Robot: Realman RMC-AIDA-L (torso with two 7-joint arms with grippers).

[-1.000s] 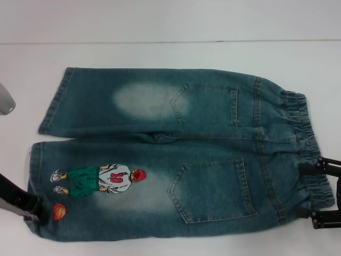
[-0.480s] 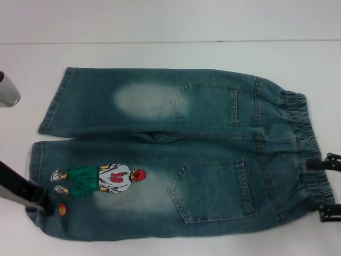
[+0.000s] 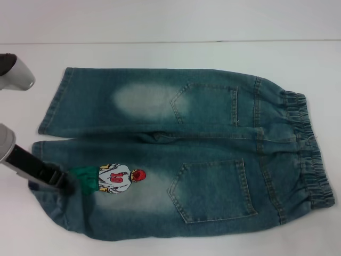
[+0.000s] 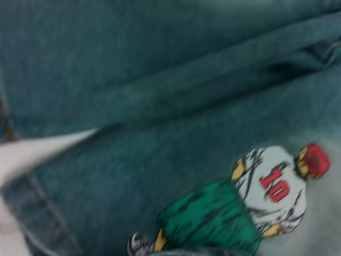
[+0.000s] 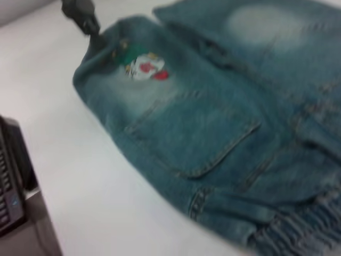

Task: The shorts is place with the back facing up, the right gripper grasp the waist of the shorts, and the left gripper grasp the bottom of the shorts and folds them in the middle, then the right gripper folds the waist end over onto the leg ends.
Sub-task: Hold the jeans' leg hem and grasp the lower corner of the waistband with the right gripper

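At the shorts' [image 3: 181, 154] leg hem, the left tool [image 3: 63, 184] has advanced inward.

This looks like a robot test bench in a lab rather than a home. A plain white counter [image 3: 160, 53] fills the head view, bare but for one pair of denim shorts [image 3: 213, 138] laid flat. In the right wrist view, a dark piece of equipment [image 5: 10, 176] with rows of keys sits on a grey stand past the counter's edge.
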